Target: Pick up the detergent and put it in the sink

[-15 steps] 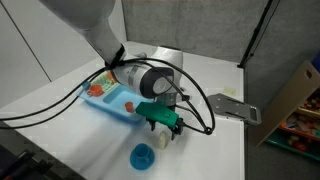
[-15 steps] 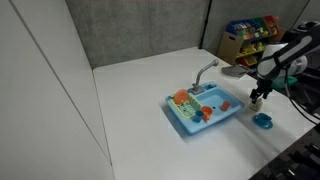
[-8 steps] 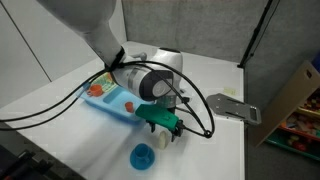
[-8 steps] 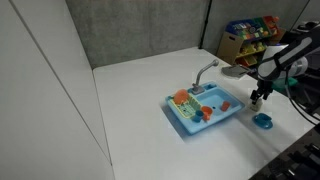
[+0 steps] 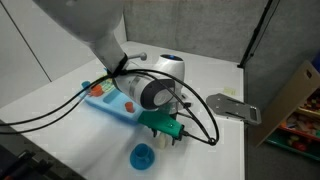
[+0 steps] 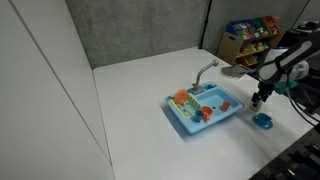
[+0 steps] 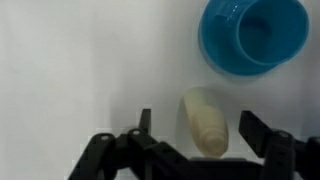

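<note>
- Detergent (image 7: pixel 206 122) sits on the white table (image 7: pixel 70 60), outside the sink (image 6: pixel 190 124) and near a blue cup (image 7: pixel 252 35).
- Gripper (image 7: pixel 197 122) straddles it with jaws spread, grasping nothing.
- Risk: the bottle looks off-centre between the fingers, so closing could tip it or squirt it toward the cup.
</note>
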Controlling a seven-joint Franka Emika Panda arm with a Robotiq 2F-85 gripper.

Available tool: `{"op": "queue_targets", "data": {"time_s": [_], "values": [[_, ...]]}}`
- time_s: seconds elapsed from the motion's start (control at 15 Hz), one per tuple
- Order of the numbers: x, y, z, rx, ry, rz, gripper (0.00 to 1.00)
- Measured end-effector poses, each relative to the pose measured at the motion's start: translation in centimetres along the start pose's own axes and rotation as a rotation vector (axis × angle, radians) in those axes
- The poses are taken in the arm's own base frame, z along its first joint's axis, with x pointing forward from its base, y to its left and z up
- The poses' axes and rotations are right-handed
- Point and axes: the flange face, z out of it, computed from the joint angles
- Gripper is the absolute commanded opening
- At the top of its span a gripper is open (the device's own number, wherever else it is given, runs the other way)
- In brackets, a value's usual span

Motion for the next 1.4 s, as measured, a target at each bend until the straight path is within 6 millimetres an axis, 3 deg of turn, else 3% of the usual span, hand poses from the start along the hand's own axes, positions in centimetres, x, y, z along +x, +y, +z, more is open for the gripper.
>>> {"op": "queue_targets", "data": {"time_s": [0.4, 0.8, 1.4], "values": [[0.4, -1.2, 1.0, 0.004, 0.011, -0.021, 0.09], [0.2, -1.3, 0.1, 0.009, -0.009, -0.022, 0.1], [-3.1, 0.0, -8.7, 0.017, 0.007, 0.02, 0.09]]}}
